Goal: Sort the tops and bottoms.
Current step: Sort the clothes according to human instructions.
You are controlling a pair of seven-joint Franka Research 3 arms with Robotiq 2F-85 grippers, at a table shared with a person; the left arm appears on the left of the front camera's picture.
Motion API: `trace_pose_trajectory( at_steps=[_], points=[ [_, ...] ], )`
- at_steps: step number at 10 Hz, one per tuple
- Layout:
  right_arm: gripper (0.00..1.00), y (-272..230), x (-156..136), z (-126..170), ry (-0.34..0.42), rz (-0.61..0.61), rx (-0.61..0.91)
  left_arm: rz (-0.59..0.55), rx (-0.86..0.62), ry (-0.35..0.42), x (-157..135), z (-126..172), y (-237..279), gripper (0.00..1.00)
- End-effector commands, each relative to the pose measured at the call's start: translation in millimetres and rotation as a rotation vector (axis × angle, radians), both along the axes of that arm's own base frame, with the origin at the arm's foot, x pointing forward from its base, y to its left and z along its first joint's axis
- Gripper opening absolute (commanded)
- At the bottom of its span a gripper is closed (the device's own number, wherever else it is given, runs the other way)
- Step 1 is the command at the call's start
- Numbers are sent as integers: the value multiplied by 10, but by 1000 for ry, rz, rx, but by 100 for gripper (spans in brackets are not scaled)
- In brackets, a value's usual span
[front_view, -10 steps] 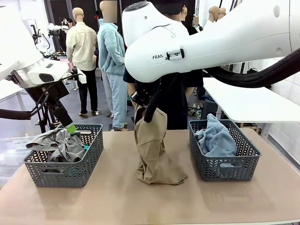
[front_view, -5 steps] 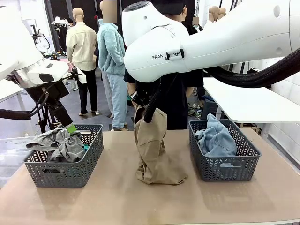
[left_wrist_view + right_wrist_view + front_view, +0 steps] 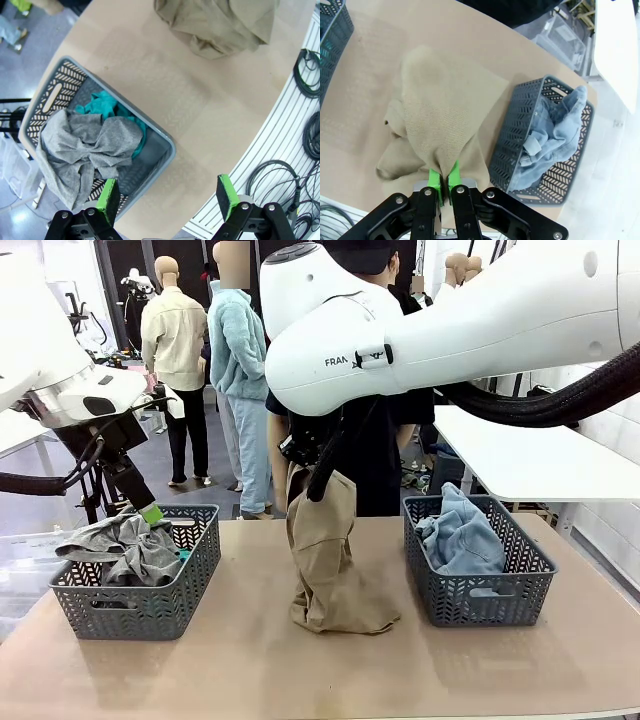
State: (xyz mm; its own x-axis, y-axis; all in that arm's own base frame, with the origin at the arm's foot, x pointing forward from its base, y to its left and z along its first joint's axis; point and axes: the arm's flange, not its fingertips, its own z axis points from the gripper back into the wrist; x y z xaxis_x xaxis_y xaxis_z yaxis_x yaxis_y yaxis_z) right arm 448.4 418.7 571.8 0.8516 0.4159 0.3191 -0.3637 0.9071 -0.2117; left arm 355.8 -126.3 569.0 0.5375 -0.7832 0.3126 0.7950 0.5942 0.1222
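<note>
moved: nothing since earlier frame, both arms still | right gripper (image 3: 444, 181) clamped on khaki top (image 3: 325, 560), hem pooled mid-table | left gripper (image 3: 167, 200) wide open, empty, over left basket (image 3: 195, 575) | next: likely carry top there

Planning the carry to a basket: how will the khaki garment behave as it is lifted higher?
Likely floppy: pinched by the right gripper, the khaki garment hangs in a long drape, with its lower end bunched on the table. It probably will swing and trail. Its bulk may overhang a basket rim, as the grey garment does on the left basket.
</note>
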Motion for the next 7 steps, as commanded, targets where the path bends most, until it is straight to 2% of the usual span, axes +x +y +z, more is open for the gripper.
trace_pose_trajectory(
  at_steps=[1, 7],
  points=[
    [0, -15, 4, 34, 21, 16, 13, -17, 6, 1, -10, 0, 19, 100],
    [0, -15, 4, 34, 21, 16, 13, -17, 6, 1, -10, 0, 19, 100]
  ],
)
